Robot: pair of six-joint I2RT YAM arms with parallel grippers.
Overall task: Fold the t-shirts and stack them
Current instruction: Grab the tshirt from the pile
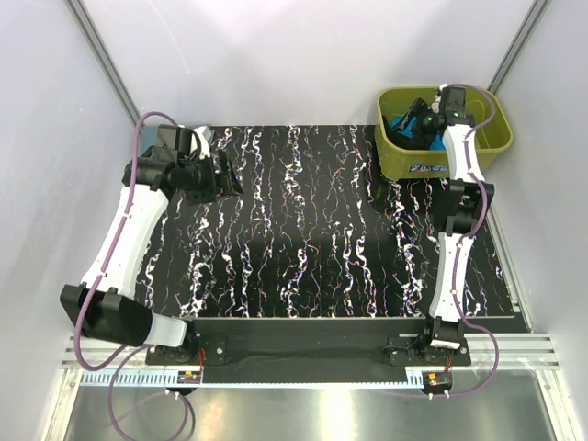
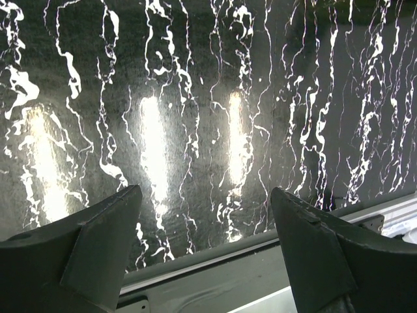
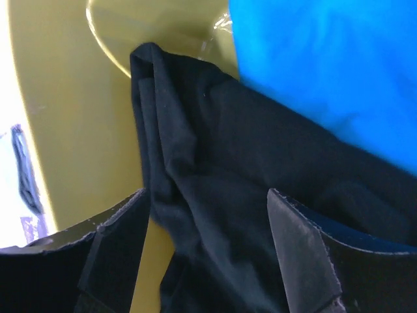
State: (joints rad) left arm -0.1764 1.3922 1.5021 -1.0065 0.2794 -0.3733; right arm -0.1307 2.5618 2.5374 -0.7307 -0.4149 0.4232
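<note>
The olive-green tub (image 1: 492,138) stands at the table's back right corner with shirts bunched inside. My right gripper (image 1: 428,115) reaches down into it, open, its fingers (image 3: 306,254) straddling a dark crumpled shirt (image 3: 221,195) without closing on it. The bright turquoise-blue shirt (image 3: 326,65) lies just beyond, also seen from above (image 1: 404,124). I cannot tell whether the dark cloth is the black or the slate shirt. My left gripper (image 1: 223,175) is open and empty above the marbled tabletop (image 2: 208,117) at the back left.
The tub's yellow-green inner wall (image 3: 71,117) is close to my right gripper's left finger. The table's metal edge rail (image 2: 215,261) runs along its front. White booth walls enclose the table on three sides.
</note>
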